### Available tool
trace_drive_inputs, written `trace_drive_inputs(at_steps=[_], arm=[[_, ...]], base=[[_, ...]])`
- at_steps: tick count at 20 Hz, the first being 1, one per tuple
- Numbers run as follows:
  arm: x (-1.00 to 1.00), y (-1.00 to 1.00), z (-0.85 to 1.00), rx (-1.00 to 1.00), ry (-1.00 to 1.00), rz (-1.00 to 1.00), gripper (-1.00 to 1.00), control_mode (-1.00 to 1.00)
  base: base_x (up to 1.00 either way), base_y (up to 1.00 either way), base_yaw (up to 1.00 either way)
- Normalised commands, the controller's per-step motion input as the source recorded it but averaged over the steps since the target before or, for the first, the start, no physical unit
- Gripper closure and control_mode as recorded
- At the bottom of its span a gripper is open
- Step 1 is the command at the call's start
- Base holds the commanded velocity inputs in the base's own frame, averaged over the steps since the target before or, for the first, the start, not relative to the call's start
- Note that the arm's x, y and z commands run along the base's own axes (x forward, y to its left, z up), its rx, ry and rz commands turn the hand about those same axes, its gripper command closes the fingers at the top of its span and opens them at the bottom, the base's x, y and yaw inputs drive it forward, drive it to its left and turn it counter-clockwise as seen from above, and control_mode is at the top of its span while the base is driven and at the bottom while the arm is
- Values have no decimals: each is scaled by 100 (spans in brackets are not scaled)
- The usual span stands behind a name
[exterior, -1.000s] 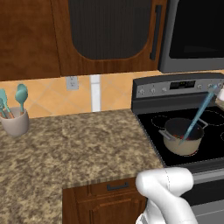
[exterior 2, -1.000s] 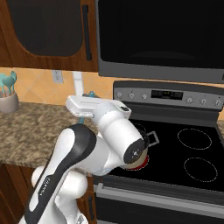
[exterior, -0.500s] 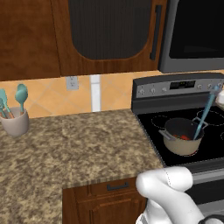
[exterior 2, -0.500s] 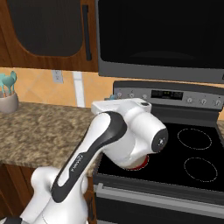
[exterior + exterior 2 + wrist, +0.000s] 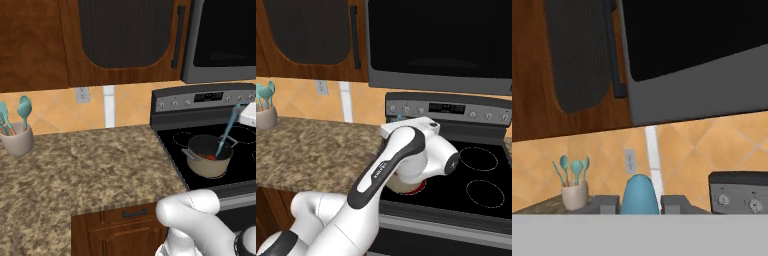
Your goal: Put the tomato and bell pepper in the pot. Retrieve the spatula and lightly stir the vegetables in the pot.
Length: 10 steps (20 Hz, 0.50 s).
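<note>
The cream pot (image 5: 207, 161) sits on the front left burner of the stove. Red shows on its dark inside, where the tomato and the bell pepper (image 5: 207, 156) lie; I cannot tell one from the other. The light-blue spatula (image 5: 227, 131) slants down into the pot, head near the right inner wall. My gripper (image 5: 248, 112), at the right edge above the pot, is shut on the spatula's upper handle. In the hand view the handle end (image 5: 639, 194) stands between my fingers (image 5: 607, 203). In the right base view my arm hides most of the pot (image 5: 401, 185).
A beige cup of teal spoons (image 5: 16, 134) stands at the far left of the granite counter (image 5: 95, 165). The stove's control panel (image 5: 200, 99) rises behind the pot, with the microwave (image 5: 222, 35) overhead. Two bare burners (image 5: 480, 175) lie to the right.
The spatula's head has swept inside the pot from the left side toward the right and now stands steeper. My arm's elbow has swung right. The pot has stayed in place.
</note>
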Motion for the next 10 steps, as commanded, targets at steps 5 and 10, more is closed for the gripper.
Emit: trace_drive_inputs(at_steps=[5, 10], arm=[[43, -11, -36, 0, -1, 0, 100, -100], [12, -19, -11, 0, 0, 0, 100, -100]], base=[[0, 0, 0], [0, 0, 0]])
